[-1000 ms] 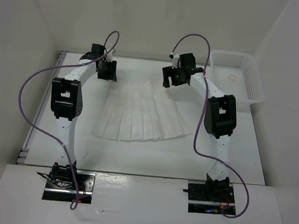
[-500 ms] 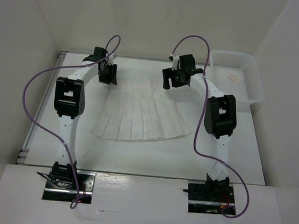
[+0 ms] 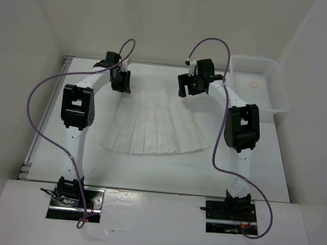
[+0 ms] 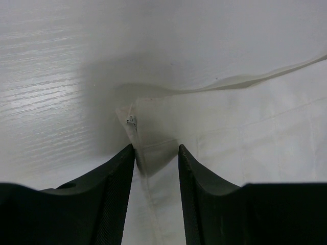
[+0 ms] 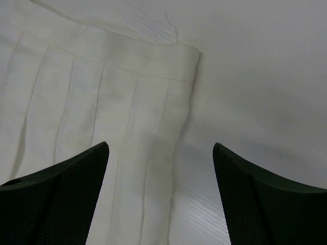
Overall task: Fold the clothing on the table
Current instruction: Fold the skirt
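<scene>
Top view, bottom edge: two arm bases [image 3: 68, 191] sit low in frame, left one w/ a purple cable [image 3: 35, 94] looping up the left side. Above them is bare table [image 3: 164, 172], matte white.

Mid-frame: the skirt [image 3: 154, 127] lies flat on the table, approx centre of the pic. Its wide hem is toward the bottom and it narrows toward the top, w/ pleat lines fanning down.

Further up, both arms reach to the skirt's narrow top edge. The left fingers [image 3: 119, 83] are at its upper-left corner, the right fingers [image 3: 189, 89] at its upper-right corner.

Left wrist view: the left fingers [image 4: 112, 194] stand close together w/ only a narrow gap. The skirt's waistband [image 4: 153, 153] corner sits btwn them, a bit bunched, w/ table [image 4: 51, 76] to the left. Can't tell if the fabric is actually pinched.

Right wrist view: the right fingers [image 5: 61, 189] are spread wide apart and hold nothing. The waistband corner and its side edge lie btwn them, skirt [image 5: 102, 102] at left, bare table [image 5: 265, 92] at right.

Farthest, upper right of the top view: a white perforated basket [image 3: 280, 94] w/ a small ring [image 3: 253, 84] inside, well apart from the skirt.
</scene>
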Action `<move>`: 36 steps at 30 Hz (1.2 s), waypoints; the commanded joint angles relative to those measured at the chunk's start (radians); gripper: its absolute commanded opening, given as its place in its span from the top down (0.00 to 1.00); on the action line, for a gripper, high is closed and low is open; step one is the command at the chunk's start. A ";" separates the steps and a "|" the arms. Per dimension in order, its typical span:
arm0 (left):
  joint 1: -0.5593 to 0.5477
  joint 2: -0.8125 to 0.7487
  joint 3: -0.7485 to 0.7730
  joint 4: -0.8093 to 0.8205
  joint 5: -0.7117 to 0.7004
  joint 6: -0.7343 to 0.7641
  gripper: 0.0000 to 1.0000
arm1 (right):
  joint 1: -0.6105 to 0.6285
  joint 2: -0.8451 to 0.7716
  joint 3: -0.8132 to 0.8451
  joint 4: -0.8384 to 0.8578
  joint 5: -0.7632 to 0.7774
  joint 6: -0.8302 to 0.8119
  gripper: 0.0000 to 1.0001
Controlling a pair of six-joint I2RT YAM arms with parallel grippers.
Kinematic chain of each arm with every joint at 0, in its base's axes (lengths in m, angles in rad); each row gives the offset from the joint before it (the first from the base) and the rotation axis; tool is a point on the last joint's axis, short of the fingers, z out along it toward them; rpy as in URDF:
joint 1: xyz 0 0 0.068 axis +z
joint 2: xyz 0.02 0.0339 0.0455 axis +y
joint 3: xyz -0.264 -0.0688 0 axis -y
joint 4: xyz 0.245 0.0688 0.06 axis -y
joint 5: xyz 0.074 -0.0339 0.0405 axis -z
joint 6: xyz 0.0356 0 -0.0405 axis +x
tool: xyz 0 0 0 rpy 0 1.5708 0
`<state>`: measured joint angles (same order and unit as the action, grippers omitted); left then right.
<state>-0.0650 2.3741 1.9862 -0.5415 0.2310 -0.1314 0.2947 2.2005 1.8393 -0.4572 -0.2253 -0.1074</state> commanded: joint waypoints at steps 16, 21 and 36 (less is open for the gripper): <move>-0.016 0.033 0.013 -0.012 0.050 0.029 0.55 | -0.003 -0.070 -0.023 0.015 -0.009 -0.029 0.14; -0.025 0.002 -0.027 -0.002 0.041 0.039 0.55 | -0.003 -0.070 -0.023 0.015 -0.020 -0.029 0.14; -0.004 -0.033 0.034 -0.011 0.004 0.016 0.34 | -0.003 -0.070 -0.023 0.015 -0.029 -0.038 0.14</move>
<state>-0.0837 2.3699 1.9774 -0.5346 0.2470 -0.1097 0.2947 2.1902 1.8229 -0.4576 -0.2401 -0.1318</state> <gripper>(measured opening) 0.655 0.866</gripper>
